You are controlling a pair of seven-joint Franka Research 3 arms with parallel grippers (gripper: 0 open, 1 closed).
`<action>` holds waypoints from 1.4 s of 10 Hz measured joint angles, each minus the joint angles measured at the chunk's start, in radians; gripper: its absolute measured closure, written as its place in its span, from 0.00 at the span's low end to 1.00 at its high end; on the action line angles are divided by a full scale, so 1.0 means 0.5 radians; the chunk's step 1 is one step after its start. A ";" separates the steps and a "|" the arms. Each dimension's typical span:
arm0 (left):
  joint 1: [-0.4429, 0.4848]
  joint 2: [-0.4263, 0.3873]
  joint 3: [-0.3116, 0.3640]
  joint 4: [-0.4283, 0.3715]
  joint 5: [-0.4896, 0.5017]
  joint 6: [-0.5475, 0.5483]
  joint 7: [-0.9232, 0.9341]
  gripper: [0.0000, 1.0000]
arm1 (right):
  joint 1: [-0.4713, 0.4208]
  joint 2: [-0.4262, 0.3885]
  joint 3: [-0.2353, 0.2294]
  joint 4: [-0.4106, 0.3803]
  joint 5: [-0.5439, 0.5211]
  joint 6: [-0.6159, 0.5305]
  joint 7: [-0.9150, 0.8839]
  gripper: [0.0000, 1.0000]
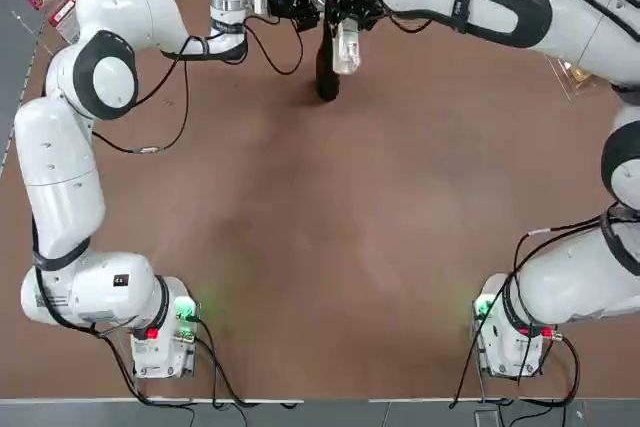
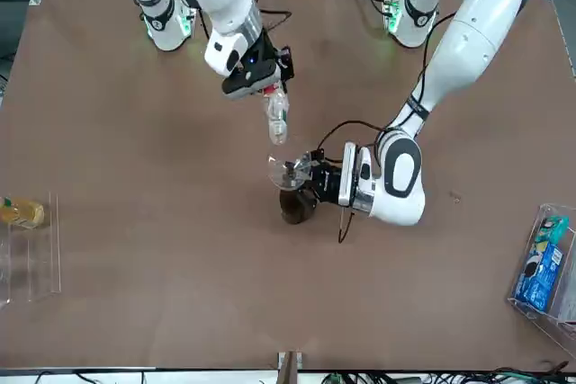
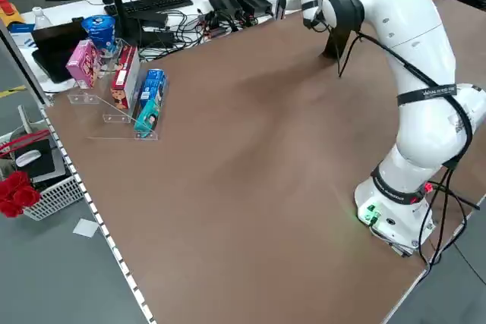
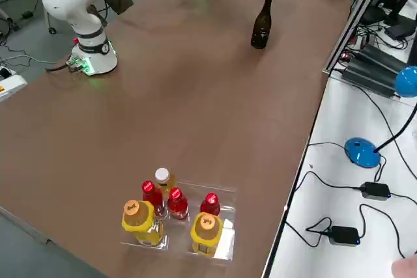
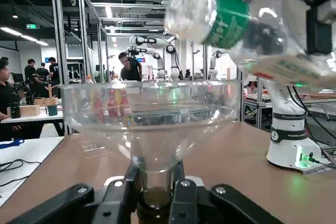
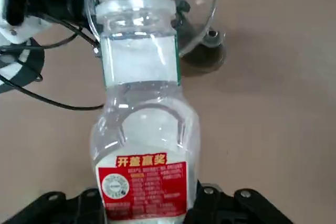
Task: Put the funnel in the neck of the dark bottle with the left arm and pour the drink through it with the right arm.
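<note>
Funnel (image 5: 149,124): sitting in the dark bottle (image 4: 262,21) neck, near the middle of the surface (image 2: 135,249).
Left hand (image 5: 157,192): clamping the bottle neck.
Right hand (image 2: 256,74): gripping the drink (image 2: 277,119), tilting its mouth over the funnel.

Brown table (image 1: 300,247) bearing a dark bottle (image 4: 262,21) upright near its middle, two arm bases (image 1: 160,342) at the near corners, and clear trays of drinks (image 4: 176,216) and boxes (image 3: 140,100) along the side edges.
</note>
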 joint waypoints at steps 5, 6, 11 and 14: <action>0.000 0.001 0.000 0.000 0.000 0.000 0.000 0.69 | 0.008 0.073 0.031 0.067 -0.001 -0.083 0.183 0.55; 0.000 0.001 0.000 0.000 0.000 0.000 -0.001 0.69 | 0.009 0.113 0.041 0.118 -0.001 -0.141 0.225 0.55; 0.001 0.001 0.000 0.000 -0.001 0.000 -0.009 0.70 | 0.016 0.219 0.095 0.227 -0.002 -0.198 0.299 0.55; 0.001 0.001 0.000 0.000 -0.001 0.000 -0.010 0.70 | 0.019 0.223 0.100 0.233 -0.002 -0.205 0.315 0.55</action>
